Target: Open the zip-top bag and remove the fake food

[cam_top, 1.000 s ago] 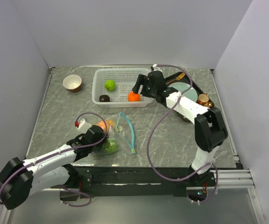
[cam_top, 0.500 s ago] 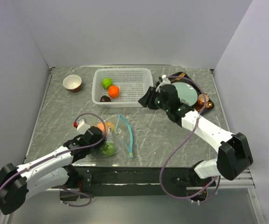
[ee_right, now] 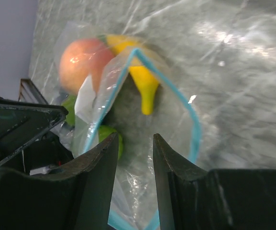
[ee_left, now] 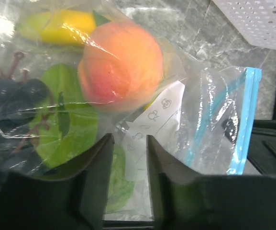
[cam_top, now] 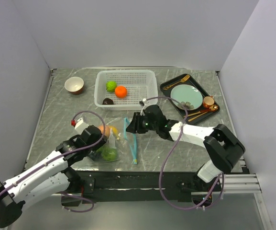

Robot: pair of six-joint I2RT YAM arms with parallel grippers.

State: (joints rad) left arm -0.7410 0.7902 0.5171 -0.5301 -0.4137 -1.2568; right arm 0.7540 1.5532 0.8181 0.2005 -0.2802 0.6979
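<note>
Bowl (cam_top: 74, 85): small and pale inside, at 10 o'clock on the grey marbled table (cam_top: 157, 143).
Left gripper (ee_left: 129, 141): at 7 o'clock, low over the bag's closed end. Its jaws are parted by a narrow gap with crinkled film and a green patch showing in it, and nothing is clamped.
Zip-top bag (cam_top: 120, 146): lies on the table between 6 and 7 o'clock. The teal zip strip (ee_left: 245, 115) runs along its 3 o'clock edge, and the mouth is unsealed, its rim forming a loop.
Fake food in bag: banana nearest the mouth, peach touching it, grapes (ee_left: 13, 93) and green fruit (ee_left: 63, 124) packed alongside.
Basket (cam_top: 145, 91): white and perforated, at 12 o'clock. A green ball (cam_top: 111, 86), an orange (cam_top: 121, 91) and a dark piece (cam_top: 108, 101) sit at its 9 o'clock end.
Right gripper (ee_right: 135, 141): near table centre, just over the bag's mouth. Its jaws are apart and loose, with the gaping rim visible between them.
Tray (cam_top: 169, 86): black, at 2 o'clock, carrying a pale-green plate (cam_top: 183, 93), a copper cup (cam_top: 208, 101) and gold cutlery.
</note>
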